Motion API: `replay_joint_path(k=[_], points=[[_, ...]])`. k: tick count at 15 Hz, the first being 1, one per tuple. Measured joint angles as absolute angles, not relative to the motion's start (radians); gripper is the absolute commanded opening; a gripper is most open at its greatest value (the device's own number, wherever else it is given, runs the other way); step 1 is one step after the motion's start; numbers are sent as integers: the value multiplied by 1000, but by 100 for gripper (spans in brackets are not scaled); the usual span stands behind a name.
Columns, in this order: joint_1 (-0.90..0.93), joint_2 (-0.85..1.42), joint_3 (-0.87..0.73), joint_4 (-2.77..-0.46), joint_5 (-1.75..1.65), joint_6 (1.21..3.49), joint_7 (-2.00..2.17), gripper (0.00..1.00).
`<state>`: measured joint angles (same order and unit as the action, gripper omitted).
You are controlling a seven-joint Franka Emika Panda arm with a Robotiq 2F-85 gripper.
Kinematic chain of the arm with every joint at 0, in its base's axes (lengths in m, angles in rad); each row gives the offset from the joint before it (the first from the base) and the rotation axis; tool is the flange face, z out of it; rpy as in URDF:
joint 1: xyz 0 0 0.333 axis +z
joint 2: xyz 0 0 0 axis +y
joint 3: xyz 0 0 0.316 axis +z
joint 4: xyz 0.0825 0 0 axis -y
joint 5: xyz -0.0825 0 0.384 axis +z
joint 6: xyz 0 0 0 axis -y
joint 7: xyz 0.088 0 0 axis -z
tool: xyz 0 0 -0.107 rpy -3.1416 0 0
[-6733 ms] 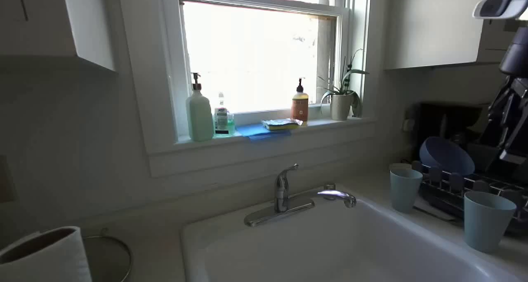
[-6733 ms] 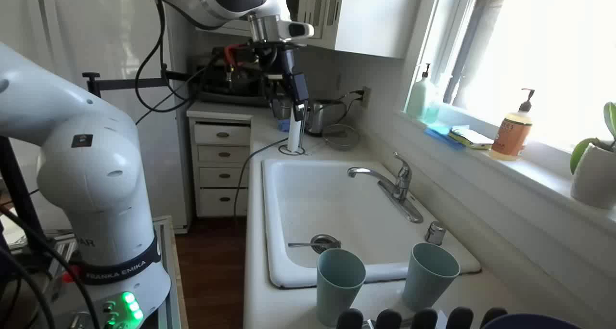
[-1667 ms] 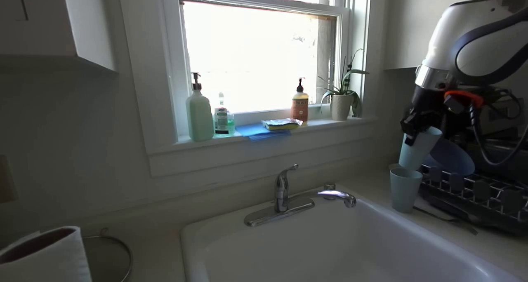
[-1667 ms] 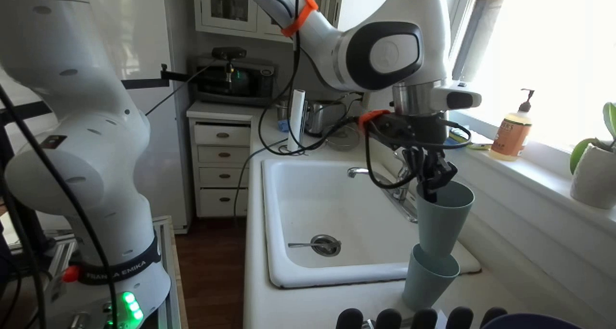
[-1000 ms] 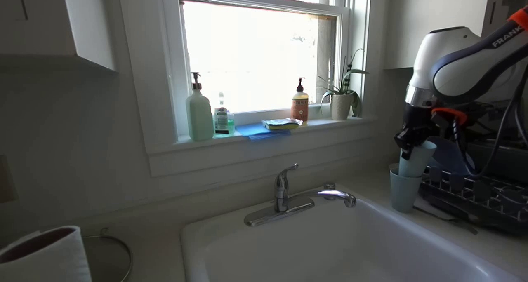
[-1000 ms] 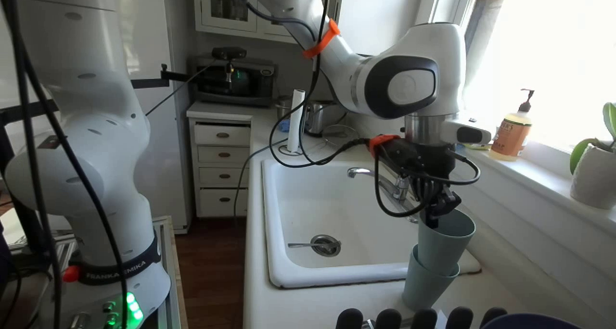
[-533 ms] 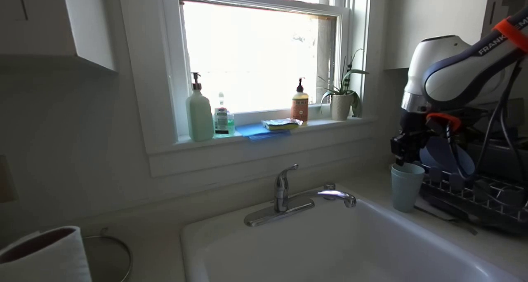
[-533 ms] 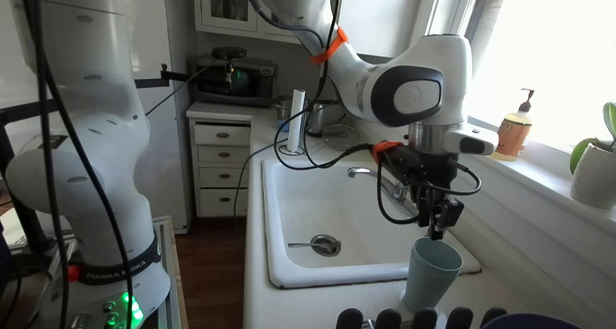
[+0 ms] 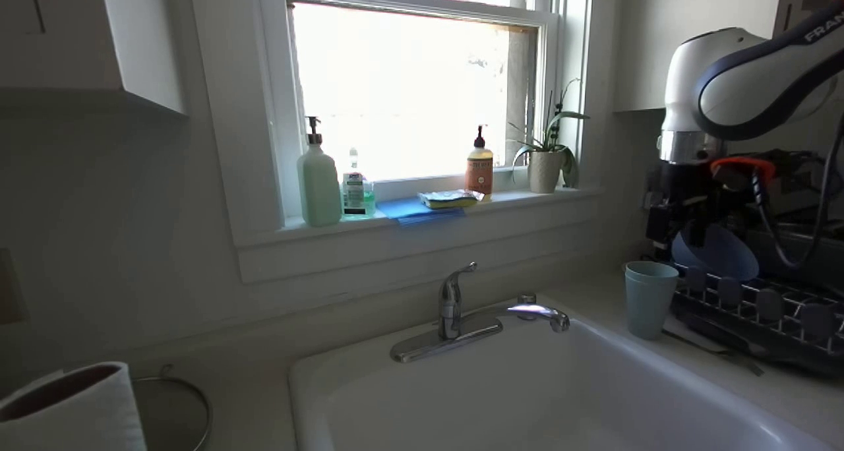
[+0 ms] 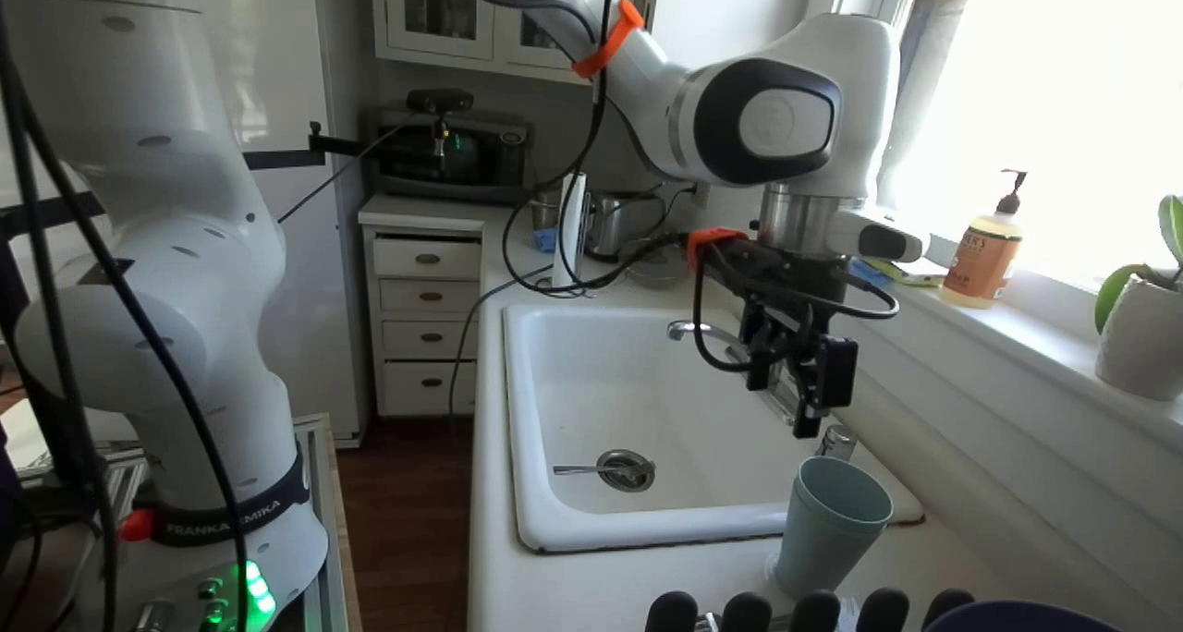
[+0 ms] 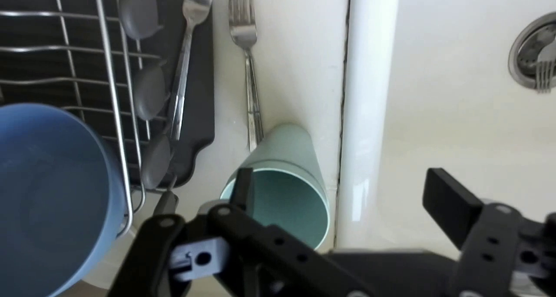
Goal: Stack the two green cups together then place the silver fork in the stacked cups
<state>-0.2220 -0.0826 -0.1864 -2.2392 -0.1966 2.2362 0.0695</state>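
The two green cups [image 9: 649, 302] stand nested and upright on the counter beside the sink. They show in an exterior view [image 10: 832, 530] and, from above, in the wrist view [image 11: 291, 151]; the inner cup's rim sits just above the outer's. My gripper [image 10: 786, 401] is open and empty, above the cups and off toward the sink. In the wrist view, the fingers [image 11: 343, 193] are wide apart, one across the cup rim, the other over the sink. A silver fork [image 11: 244, 34] lies on the counter, its handle end by the cup base. Another fork [image 11: 186, 58] lies at the rack's edge.
A third fork [image 11: 545, 71] lies at the sink drain. The dish rack [image 11: 110, 71] with a blue bowl [image 11: 47, 193] stands beside the cups. The faucet [image 9: 452, 306] rises behind the sink. Soap bottles and a plant [image 9: 546, 167] line the window sill.
My gripper carried one green cup over the other and lowered it inside. It then let go, opened, and rose away from the stack, in an exterior view shifting toward the sink.
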Motion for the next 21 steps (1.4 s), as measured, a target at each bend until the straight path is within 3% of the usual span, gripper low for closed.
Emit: replay_joint_path(k=[4,8,15,21], points=[[-232,-152,-204,-2301,-204,2108,11,100],[-242,-157,-239,-2396,-204,2128,-27,100],[-258,-76,-279,-2547,-183,2470,-44,100],[-255,44,-272,-2553,-216,2631,-34,100]])
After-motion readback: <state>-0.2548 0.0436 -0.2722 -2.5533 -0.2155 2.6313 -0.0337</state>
